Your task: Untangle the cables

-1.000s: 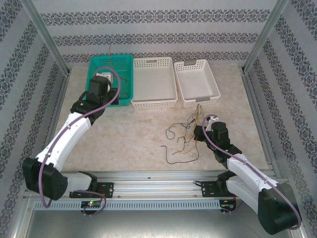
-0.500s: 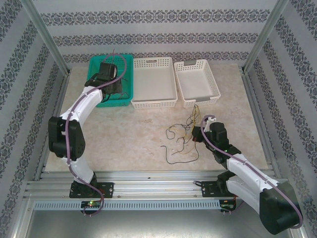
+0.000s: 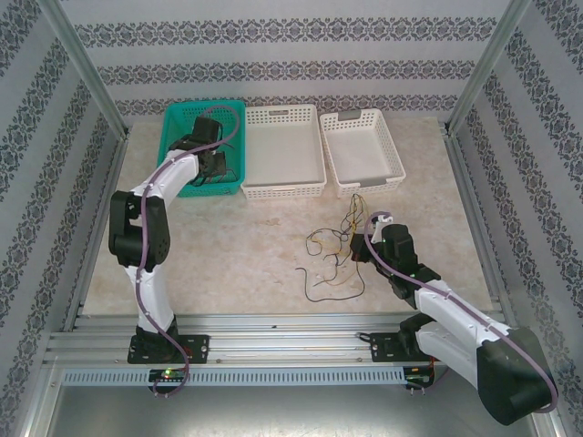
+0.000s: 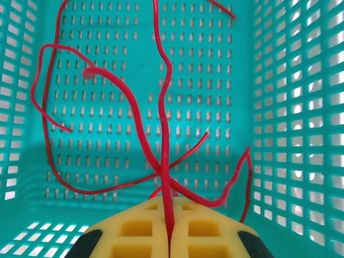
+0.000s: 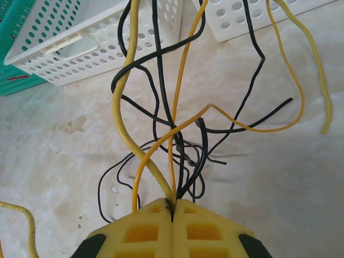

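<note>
Partly done, I judge. At the desk's (image 3: 228, 246) far-left corner, thin red wires (image 4: 164, 107) lie in the teal perforated plastic basket (image 4: 301, 107), with the left pincer (image 4: 169, 215) clamped on one. Right of centre, the right pincer (image 5: 173, 207) is clamped on the knotted yellow and black wires (image 5: 177, 123). The wrist views reveal both grips; the overhead view shows how the wires spread across the desk.

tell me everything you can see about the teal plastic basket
The teal plastic basket is a rectangular, open-topped bin whose walls and floor are perforated with rows of small slots. It sits upright at the far left of the table, beside a white slotted basket. Thin red wires lie loosely looped on its floor, and the left gripper, over its floor, is shut on one of them.
</note>
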`<act>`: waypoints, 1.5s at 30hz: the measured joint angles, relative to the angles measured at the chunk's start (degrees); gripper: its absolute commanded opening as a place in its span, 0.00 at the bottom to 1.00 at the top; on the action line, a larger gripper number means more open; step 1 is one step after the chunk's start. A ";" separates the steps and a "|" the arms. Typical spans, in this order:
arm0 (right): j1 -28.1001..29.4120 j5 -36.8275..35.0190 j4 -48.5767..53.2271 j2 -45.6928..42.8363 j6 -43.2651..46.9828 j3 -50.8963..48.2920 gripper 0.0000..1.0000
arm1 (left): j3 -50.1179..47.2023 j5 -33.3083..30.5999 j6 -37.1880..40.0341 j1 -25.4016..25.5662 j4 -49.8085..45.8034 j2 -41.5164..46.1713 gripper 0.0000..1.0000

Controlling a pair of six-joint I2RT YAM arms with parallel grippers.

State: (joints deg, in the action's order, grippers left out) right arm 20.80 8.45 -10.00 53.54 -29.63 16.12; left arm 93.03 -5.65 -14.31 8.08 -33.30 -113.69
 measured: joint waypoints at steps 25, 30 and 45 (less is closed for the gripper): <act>0.76 -0.04 -0.11 0.52 0.70 0.39 0.00 | 2.84 1.57 1.46 -2.86 -4.37 5.03 0.69; 0.85 -0.04 -0.11 0.52 0.98 0.39 0.00 | 3.04 1.55 1.70 -3.74 -5.07 8.00 0.76; 0.85 1.90 -1.53 1.01 1.07 0.39 0.00 | -11.08 12.74 -8.55 -1.99 -5.35 29.24 0.77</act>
State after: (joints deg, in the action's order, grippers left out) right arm 21.65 10.35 -11.53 54.54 -28.56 16.51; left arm 81.95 7.09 -22.85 6.09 -38.65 -84.44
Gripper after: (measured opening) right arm 0.042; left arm 0.766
